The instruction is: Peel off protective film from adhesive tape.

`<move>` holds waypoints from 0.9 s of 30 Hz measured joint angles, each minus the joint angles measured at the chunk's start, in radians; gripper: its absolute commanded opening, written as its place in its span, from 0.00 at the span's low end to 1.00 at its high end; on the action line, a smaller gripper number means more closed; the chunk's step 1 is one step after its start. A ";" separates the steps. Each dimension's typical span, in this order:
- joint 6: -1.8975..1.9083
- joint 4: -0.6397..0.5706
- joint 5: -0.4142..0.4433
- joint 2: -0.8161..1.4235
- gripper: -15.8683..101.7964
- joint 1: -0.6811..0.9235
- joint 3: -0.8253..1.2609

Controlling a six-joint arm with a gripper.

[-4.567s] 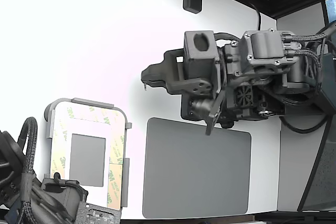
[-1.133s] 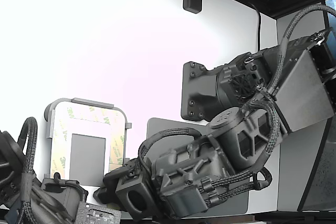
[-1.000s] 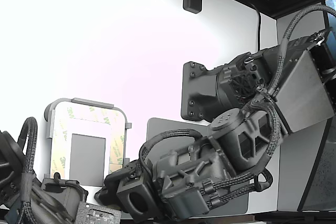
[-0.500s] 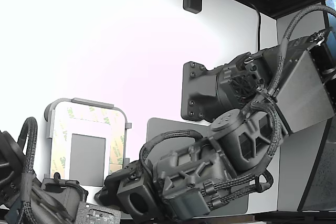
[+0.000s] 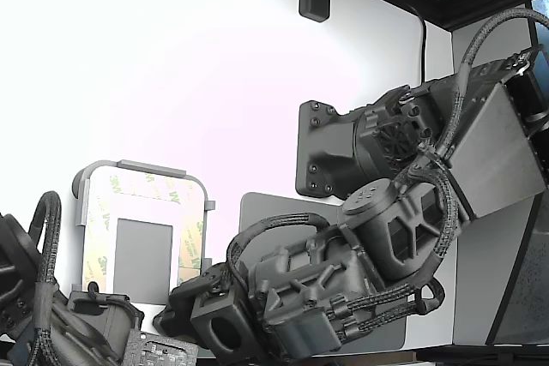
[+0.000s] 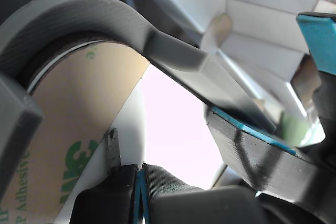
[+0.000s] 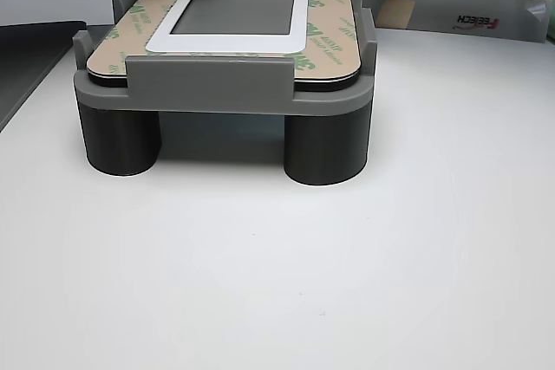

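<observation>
Tape strips faced with tan liner frame a small grey rectangle (image 5: 142,260) on a white plate (image 7: 163,38), which sits in a light grey plastic holder (image 5: 137,169) at the lower left of the exterior view. The adhesive tape (image 5: 187,229) runs along three sides of the plate, and the protective film (image 7: 325,23), printed with green 3M logos, lies flat on the strips that show in the other view. That view shows the holder raised on dark round legs (image 7: 325,145) above the white table (image 7: 347,283). In the exterior view the arm (image 5: 403,212) reaches from the right across a dark grey rounded mat (image 5: 274,207), and its gripper (image 5: 176,315) is low at the near corner of the holder, on the exterior view's right side of the plate. The wrist view looks closely along a curved tan strip with green lettering beneath the holder's grey rim, with dark fingertips (image 6: 113,148) just beside the strip's edge. Whether the gripper has hold of the film cannot be told, since the tips are mostly hidden. A second arm's cables (image 5: 43,297) sit at the exterior view's lower left.
</observation>
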 measured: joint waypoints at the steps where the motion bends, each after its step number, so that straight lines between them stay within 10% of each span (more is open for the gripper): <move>1: 0.000 -0.002 0.000 0.000 0.04 0.000 0.000; 27: 0.023 0.008 -0.003 0.009 0.04 0.000 0.009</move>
